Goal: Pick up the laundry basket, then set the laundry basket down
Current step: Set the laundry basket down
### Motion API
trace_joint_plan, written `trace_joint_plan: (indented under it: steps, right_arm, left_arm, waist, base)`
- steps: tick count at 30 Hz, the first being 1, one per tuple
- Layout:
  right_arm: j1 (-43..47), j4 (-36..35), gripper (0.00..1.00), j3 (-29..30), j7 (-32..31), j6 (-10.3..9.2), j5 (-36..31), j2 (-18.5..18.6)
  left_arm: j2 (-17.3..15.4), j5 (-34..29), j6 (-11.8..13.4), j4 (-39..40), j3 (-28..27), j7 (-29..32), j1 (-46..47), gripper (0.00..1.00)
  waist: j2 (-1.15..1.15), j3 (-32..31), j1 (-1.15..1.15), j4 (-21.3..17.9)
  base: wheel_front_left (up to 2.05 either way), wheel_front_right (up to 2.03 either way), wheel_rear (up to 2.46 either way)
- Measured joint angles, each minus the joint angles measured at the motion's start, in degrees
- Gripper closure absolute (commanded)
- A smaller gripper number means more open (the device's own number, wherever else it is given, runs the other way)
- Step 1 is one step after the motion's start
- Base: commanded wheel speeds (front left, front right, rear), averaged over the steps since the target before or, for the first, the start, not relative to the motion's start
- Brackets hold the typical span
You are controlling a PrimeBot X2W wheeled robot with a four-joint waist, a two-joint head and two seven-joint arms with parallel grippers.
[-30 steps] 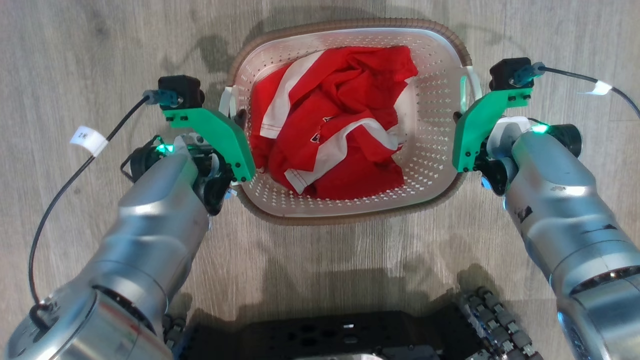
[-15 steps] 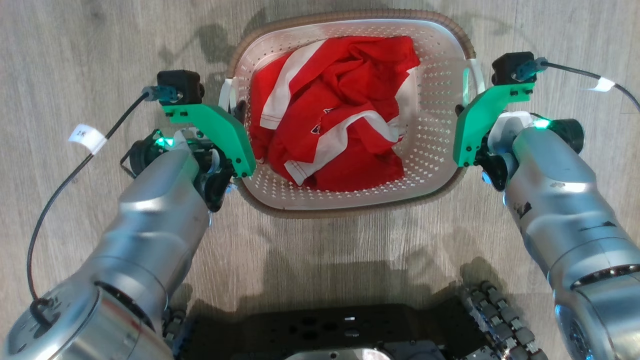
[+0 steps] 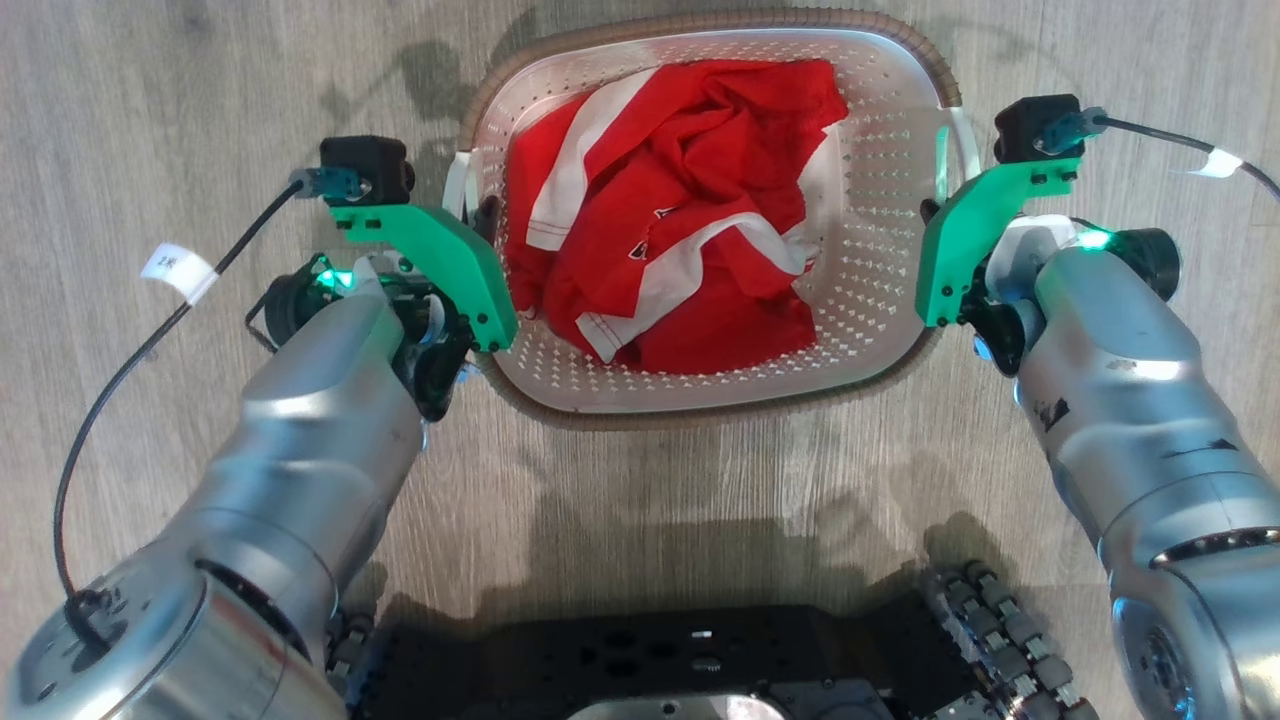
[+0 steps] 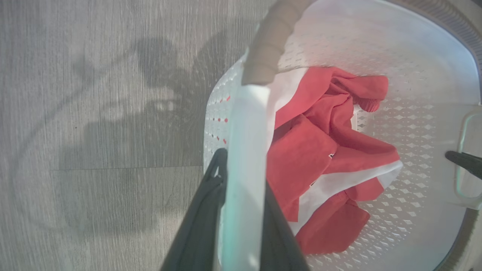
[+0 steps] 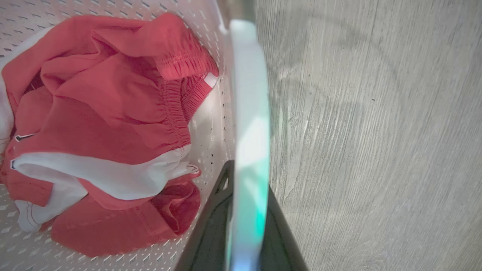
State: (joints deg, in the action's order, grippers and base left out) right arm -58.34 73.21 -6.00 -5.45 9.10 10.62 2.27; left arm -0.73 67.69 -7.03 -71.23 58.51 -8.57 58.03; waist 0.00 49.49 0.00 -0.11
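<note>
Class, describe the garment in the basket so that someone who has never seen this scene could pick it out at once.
Against the grey wood floor is a white perforated basket with a brown rim. Crumpled inside it lies the garment: bright red with white bands, unlike the pale plastic around it.

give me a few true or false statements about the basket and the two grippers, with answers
1. The jaws of the left gripper are closed on a white side handle of the laundry basket. True.
2. The basket is empty. False: a red and white garment lies in it.
3. The right gripper is open and clear of the basket. False: its jaws clamp the other side handle.
4. The basket has a brown rim and perforated walls. True.
5. The basket is over blue carpet. False: it is over a grey wood-look floor.
</note>
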Motion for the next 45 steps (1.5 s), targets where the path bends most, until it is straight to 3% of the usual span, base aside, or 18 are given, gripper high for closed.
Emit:
trace_joint_plan:
  steps: [12,13,14,15,16,18,32,45]
  right_arm:
    - [0.0,0.0,1.0,3.0,0.0,0.02,-2.8,-0.2]
    - [0.0,0.0,1.0,3.0,-0.1,0.02,-2.8,-0.2]
    - [0.0,0.0,1.0,3.1,0.0,0.02,-2.8,-0.2]
    - [-0.1,0.0,0.44,3.1,0.1,0.0,-2.8,-0.2]
    - [-0.1,0.1,0.0,3.1,0.1,-0.11,-2.8,-0.1]
    - [0.0,0.8,0.0,2.9,0.2,-1.23,-2.8,0.5]
    - [0.4,1.1,0.0,-1.9,0.8,-1.26,2.3,1.5]
    - [8.7,-0.9,0.0,-8.6,6.2,-1.27,9.5,1.5]
  left_arm:
    - [0.0,2.0,0.0,0.3,1.9,0.0,0.6,0.98]
    - [0.0,2.1,0.0,0.3,2.0,0.0,0.7,0.81]
    - [0.0,2.1,0.0,0.4,2.0,0.2,0.7,0.55]
    - [-0.1,2.2,-0.1,0.4,2.2,0.4,0.7,0.0]
    - [-0.2,2.4,-0.5,0.4,2.3,0.4,0.7,0.0]
    - [-0.7,2.7,-0.5,0.2,2.5,0.4,0.7,0.0]
    - [-0.9,4.6,-0.5,-0.2,4.0,0.5,0.6,0.0]
    - [-0.9,4.2,0.5,-1.9,6.1,-3.7,-5.4,0.0]
  waist:
    - [0.0,0.3,0.0,0.3]
    - [0.0,0.3,0.0,0.3]
    - [0.0,0.3,0.0,0.4]
    - [0.0,0.3,0.0,0.4]
    - [0.0,0.3,0.0,0.4]
    - [0.0,0.3,0.0,0.5]
    - [0.0,-2.3,0.0,0.8]
    - [0.0,-12.7,0.0,0.4]
  base:
    - [0.0,0.0,0.0]
    - [0.0,0.0,0.0]
    - [0.0,0.0,0.0]
    - [0.0,0.0,0.0]
    - [0.0,0.0,0.0]
    - [0.0,0.0,0.0]
    - [0.0,0.0,0.0]
    - [0.0,0.0,0.0]
